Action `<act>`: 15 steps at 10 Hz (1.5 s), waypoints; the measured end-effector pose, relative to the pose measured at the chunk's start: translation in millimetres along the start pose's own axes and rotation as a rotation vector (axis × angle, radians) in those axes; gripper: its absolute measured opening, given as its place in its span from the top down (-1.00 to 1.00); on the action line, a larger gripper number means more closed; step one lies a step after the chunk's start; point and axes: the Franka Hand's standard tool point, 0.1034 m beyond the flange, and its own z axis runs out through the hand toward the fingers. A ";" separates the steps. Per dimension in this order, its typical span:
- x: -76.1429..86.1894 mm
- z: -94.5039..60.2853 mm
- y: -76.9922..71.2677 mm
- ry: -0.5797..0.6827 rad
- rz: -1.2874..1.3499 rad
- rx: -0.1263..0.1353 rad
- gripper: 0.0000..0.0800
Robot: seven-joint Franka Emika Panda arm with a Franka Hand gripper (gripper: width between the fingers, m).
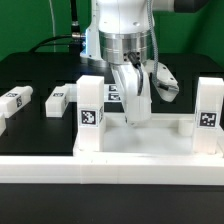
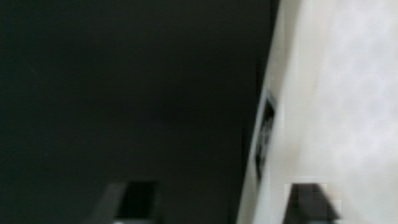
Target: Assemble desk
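The white desk top (image 1: 170, 138) lies near the front of the table. Two white tagged legs stand upright on it, one (image 1: 91, 105) at the exterior view's left corner and one (image 1: 208, 110) at the right corner. My gripper (image 1: 137, 118) points down between them, low over the top's far rim. In the wrist view its dark fingers (image 2: 134, 203) stand apart around the gripper's gap (image 2: 222, 205). A blurred white part with a tag's edge (image 2: 329, 90) fills one side, and its edge runs between the fingers. Nothing looks clamped.
Two loose white legs (image 1: 58, 97) (image 1: 16, 100) lie on the black table at the exterior view's left. A long white border bar (image 1: 40, 168) runs along the front. Behind the arm sits a tagged white piece (image 1: 114, 93).
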 end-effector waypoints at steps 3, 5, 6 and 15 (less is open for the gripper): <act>4.6 -1.2 -1.9 0.007 0.005 0.010 0.80; 5.7 -1.2 -2.0 0.008 0.006 0.012 0.80; 6.0 -1.1 -2.0 0.009 0.006 0.012 0.80; 34.8 -5.6 9.9 0.029 -0.283 0.008 0.81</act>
